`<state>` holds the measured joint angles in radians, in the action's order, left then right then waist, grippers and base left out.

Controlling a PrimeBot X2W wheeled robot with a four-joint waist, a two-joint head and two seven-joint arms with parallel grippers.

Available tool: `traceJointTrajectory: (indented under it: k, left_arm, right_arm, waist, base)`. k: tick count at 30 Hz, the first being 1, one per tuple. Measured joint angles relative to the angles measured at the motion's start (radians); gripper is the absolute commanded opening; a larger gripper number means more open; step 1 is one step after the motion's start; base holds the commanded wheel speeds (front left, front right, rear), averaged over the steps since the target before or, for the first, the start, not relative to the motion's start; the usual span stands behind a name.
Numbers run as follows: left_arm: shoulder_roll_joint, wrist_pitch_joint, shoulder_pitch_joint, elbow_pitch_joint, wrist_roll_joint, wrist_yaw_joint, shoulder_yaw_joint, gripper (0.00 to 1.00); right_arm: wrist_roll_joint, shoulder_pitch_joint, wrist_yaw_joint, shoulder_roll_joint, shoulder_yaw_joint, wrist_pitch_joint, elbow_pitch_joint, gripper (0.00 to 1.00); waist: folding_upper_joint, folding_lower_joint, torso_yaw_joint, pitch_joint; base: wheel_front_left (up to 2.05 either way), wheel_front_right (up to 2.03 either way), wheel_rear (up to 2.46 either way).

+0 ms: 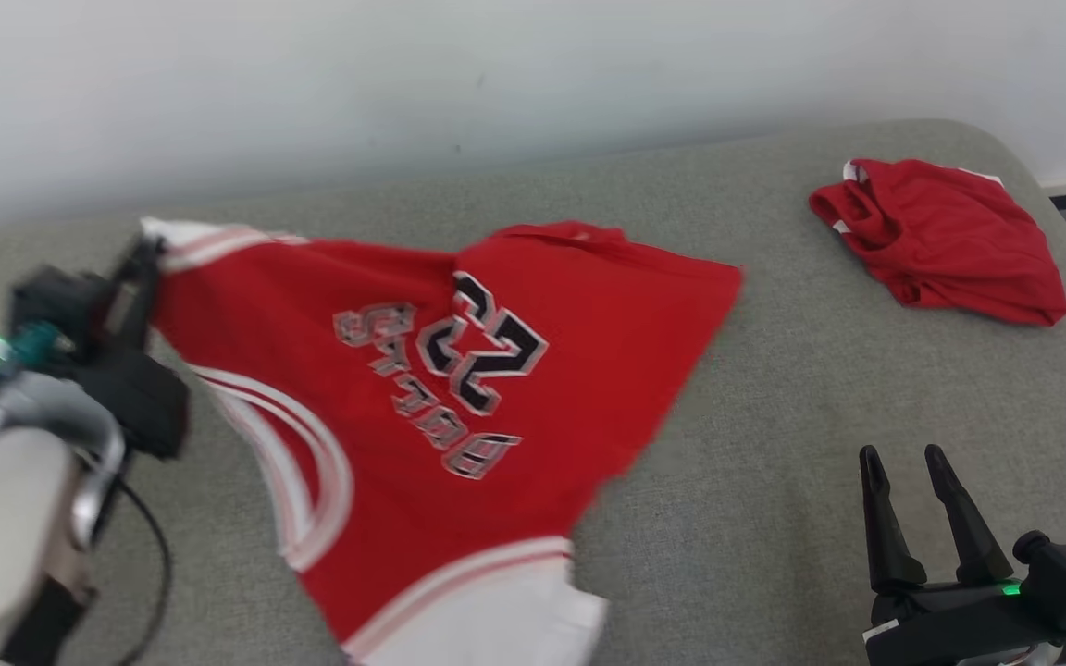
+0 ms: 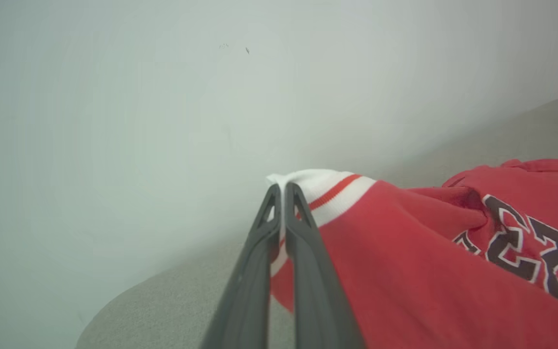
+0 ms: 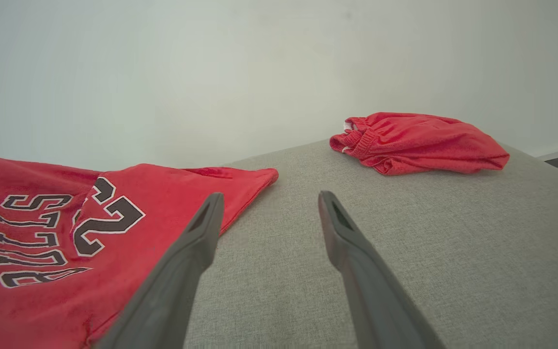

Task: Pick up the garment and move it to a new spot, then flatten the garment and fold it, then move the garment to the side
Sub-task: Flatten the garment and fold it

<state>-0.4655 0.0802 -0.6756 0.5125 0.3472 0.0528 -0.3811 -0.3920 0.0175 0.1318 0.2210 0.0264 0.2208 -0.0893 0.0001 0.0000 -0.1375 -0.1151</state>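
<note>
The garment point(image 1: 459, 388) is a red basketball jersey with white trim and dark lettering, spread across the grey cushion. My left gripper point(image 1: 146, 264) is shut on its white-striped corner at the far left and holds that edge off the cushion. In the left wrist view the two dark fingers point(image 2: 303, 232) pinch the white trim of the garment point(image 2: 405, 252). My right gripper point(image 1: 908, 462) stands open at the lower right, above bare cushion and apart from the cloth. From the right wrist, the garment point(image 3: 66, 228) lies left of the open gripper point(image 3: 269, 198).
Red shorts point(image 1: 949, 236) lie crumpled at the back right of the grey cushion point(image 1: 820, 444); they also show as red shorts point(image 3: 419, 143) in the right wrist view. A pale wall runs behind the cushion. The cushion's rounded right edge drops off near the shorts.
</note>
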Motion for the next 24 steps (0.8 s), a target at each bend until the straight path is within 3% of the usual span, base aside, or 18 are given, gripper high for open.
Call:
traceJointTrajectory:
  k: [4,9,14,15,16,24]
  left_arm:
    - [-0.063,-0.022,-0.064,0.007,-0.011,0.017,0.009,0.0]
    - [-0.084,-0.039,-0.114,0.068,-0.027,0.035,-0.012,0.0]
    - [-0.095,0.0,-0.142,0.149,-0.039,0.026,-0.012,0.0]
    - [-0.094,0.01,-0.145,0.161,-0.039,0.022,-0.013,0.44]
    - [-0.092,0.017,-0.145,0.176,-0.04,0.018,-0.013,1.0]
    - [-0.067,0.107,-0.141,0.222,-0.012,0.004,0.007,1.0]
  right_arm:
    - [-0.004,-0.009,0.0,0.003,-0.005,0.008,-0.014,1.0]
    - [-0.013,-0.033,0.0,0.007,-0.012,0.017,-0.03,1.0]
    - [-0.019,-0.051,0.0,0.009,-0.014,0.026,-0.047,1.0]
    - [-0.019,-0.051,0.0,0.01,-0.014,0.026,-0.05,1.0]
    - [-0.019,-0.051,0.0,0.01,-0.013,0.027,-0.053,1.0]
    - [-0.019,-0.048,0.0,0.012,0.001,0.032,-0.067,1.0]
  waist:
    - [0.0,-0.0001,-0.018,-0.016]
    - [0.0,0.0,-0.042,-0.041]
    - [0.0,0.0,-0.061,-0.063]
    - [0.0,0.0,-0.063,-0.066]
    - [0.0001,0.0001,-0.065,-0.067]
    - [0.0,0.0,-0.035,-0.046]
  base:
    - [0.0,0.0,0.0]
    - [0.0,0.0,0.0]
    - [0.0,0.0,0.0]
    - [0.0,0.0,0.0]
    - [0.0,0.0,0.0]
    - [0.0,0.0,0.0]
